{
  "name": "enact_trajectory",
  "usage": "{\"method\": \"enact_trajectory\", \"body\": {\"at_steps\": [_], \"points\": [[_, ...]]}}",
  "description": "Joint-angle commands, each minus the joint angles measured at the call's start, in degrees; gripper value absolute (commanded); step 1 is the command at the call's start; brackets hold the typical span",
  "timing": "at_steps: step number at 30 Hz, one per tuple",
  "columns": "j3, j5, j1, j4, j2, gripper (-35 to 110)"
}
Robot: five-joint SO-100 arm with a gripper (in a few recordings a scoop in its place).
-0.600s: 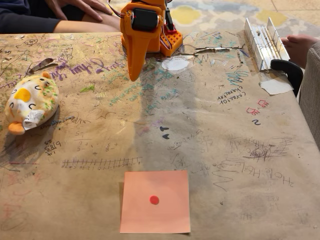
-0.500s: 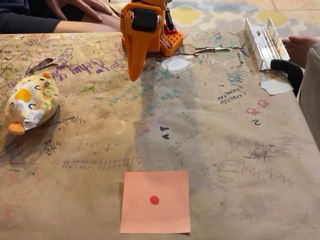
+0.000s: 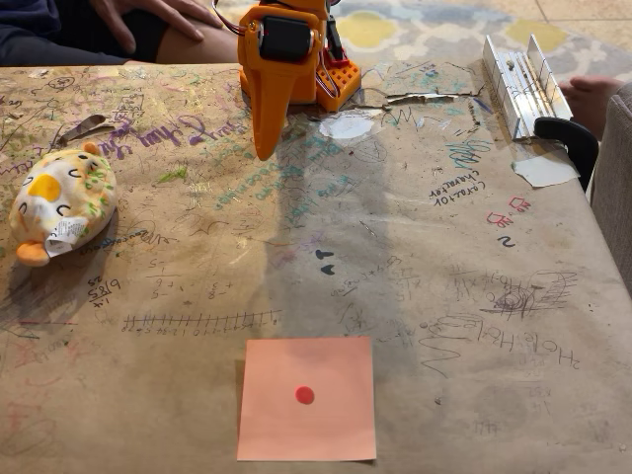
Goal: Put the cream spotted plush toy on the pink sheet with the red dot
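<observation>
Fixed view: the round cream-yellow plush toy with orange and green spots (image 3: 59, 204) lies at the table's left edge, well apart from the flat salmon-pink paper sheet with a red dot (image 3: 306, 398) at the near middle, while the orange gripper (image 3: 265, 148) hangs pointing down at the far side, fingers together, holding nothing.

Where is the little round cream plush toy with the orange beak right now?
In the fixed view, the cream spotted plush toy lies at the table's left edge, far up-left of the pink sheet, untouched by the orange gripper.
</observation>
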Motion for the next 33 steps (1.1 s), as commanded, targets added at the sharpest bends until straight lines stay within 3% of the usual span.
{"method": "enact_trajectory", "body": {"at_steps": [1,6,10,13,17,23,33], "points": [[-0.7,-1.1,1.5,-0.3,0.4,0],[-9.3,-1.1,9.9,-5.6,-9.2,1],[-23.9,-3.9,24.1,-12.1,-40.2,11],[-37.2,-8.6,31.1,-9.9,-64.0,26],[-45.5,-12.3,37.3,-13.4,-79.0,36],[-57.6,-13.6,40.7,-8.4,-92.0,44],[-72.9,-13.5,46.1,3.0,-110.1,44]]}}
